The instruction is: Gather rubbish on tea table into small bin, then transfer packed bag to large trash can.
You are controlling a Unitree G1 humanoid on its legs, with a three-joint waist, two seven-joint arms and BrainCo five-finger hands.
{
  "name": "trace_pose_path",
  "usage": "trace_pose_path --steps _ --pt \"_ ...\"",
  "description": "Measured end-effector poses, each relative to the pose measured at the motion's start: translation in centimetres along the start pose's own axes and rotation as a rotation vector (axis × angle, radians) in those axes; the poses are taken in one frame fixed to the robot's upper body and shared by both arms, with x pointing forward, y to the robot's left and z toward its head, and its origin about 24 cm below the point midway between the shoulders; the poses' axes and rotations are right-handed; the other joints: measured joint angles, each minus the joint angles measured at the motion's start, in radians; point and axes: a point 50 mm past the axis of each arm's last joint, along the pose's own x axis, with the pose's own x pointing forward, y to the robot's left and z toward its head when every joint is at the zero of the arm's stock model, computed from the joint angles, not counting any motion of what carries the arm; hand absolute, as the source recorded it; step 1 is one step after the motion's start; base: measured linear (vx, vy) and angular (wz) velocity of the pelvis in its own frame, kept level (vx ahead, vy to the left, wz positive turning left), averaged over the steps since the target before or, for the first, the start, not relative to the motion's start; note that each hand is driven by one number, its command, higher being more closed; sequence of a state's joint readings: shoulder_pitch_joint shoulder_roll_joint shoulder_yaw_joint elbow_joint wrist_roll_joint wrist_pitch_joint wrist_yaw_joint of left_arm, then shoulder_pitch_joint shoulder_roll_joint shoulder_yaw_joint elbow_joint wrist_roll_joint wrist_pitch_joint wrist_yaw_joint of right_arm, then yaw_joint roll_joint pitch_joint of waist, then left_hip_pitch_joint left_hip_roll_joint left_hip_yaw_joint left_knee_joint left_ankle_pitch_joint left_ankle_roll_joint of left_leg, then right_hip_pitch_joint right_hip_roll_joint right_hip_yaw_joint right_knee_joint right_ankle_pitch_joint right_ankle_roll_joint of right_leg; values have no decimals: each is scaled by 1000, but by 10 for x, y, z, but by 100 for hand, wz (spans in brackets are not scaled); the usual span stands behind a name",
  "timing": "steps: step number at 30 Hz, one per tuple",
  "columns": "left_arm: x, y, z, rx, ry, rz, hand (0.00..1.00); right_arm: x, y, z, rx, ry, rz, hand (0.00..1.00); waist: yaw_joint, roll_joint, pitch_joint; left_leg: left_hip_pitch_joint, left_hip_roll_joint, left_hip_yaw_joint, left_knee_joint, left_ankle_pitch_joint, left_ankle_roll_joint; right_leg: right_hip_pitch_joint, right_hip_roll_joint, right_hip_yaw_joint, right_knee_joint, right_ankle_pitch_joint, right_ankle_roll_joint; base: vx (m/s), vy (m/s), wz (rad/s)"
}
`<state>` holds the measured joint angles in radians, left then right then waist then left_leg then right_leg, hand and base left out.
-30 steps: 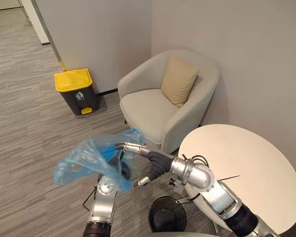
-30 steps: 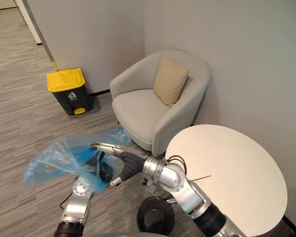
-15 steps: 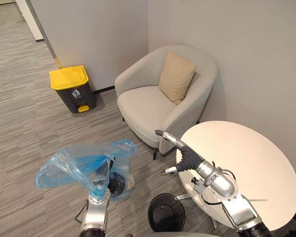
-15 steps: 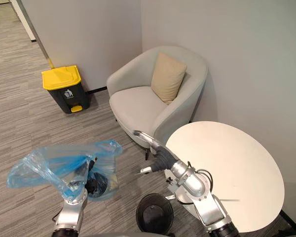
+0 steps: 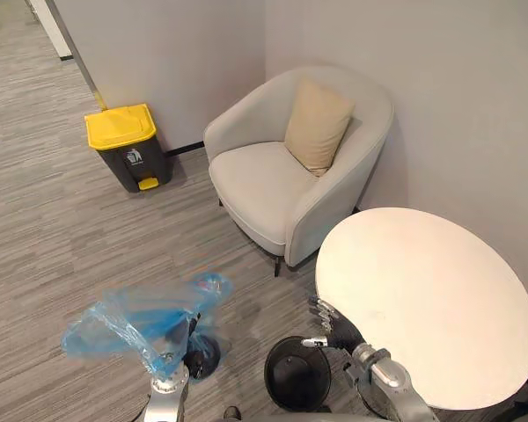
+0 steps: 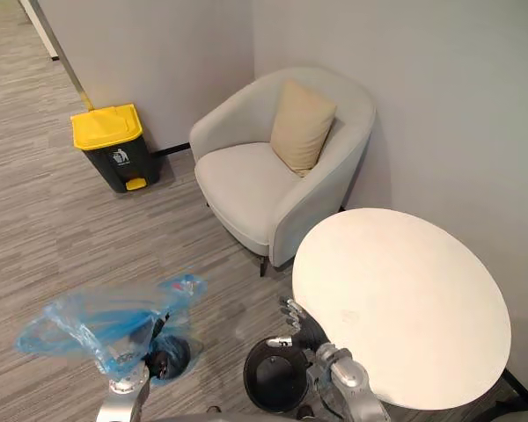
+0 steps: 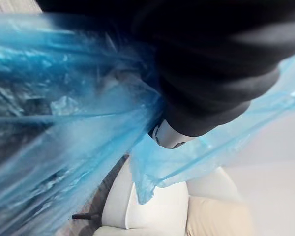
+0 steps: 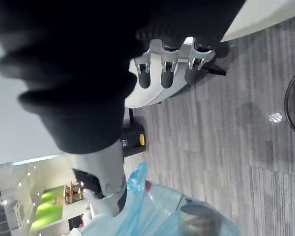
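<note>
Bag (image 5: 136,321) of blue plastic hangs from left robot hand (image 7: 209,69) above the floor (image 5: 53,229) — hand closed on its gathered top; right robot hand (image 5: 329,323) loosely spread by small bin (image 5: 297,376). Best carried steadily to trash can (image 5: 128,145).

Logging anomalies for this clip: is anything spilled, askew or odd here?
Nothing spilled or damaged. The blue bag, held up at the left hand, is bunched together at the top, with dark rubbish in its bottom.

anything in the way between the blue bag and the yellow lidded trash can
Nothing visible does. Bare carpet lies between the blue bag and the large trash can by the wall. The armchair stands off to the right of that path.
</note>
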<state>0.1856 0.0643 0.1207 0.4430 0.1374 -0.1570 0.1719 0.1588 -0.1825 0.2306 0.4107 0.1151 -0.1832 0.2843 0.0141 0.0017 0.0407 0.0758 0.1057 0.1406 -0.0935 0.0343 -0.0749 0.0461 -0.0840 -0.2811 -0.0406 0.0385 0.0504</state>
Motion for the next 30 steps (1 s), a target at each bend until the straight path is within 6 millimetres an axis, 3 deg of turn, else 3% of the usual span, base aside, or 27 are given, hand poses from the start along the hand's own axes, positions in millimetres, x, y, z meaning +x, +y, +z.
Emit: trace_pose_path --steps 6,10,17,30 --pt "-7 -1 -16 1 60 -25 100 -1 1 -7 56 15 -28 0 -1 -1 0 3 0 -1 0 0 0 3 0 -1 1 0 0 0 0 0" --pt "-13 -4 -28 11 110 -45 100 -9 -1 -25 93 85 -91 0 0 -5 3 4 -1 -2 0 0 0 3 -1 -1 2 0 0 0 0 0" --pt "-19 -10 -37 12 135 -87 100 -19 -7 -41 87 152 -209 0 -3 -5 4 5 -1 -1 0 0 0 3 -1 0 4 0 0 0 0 0" --pt "-30 -23 -49 28 177 -148 100 -35 -19 -52 16 203 -443 0 -4 -2 6 11 -3 1 0 0 0 0 -6 3 21 -9 5 0 0 0"
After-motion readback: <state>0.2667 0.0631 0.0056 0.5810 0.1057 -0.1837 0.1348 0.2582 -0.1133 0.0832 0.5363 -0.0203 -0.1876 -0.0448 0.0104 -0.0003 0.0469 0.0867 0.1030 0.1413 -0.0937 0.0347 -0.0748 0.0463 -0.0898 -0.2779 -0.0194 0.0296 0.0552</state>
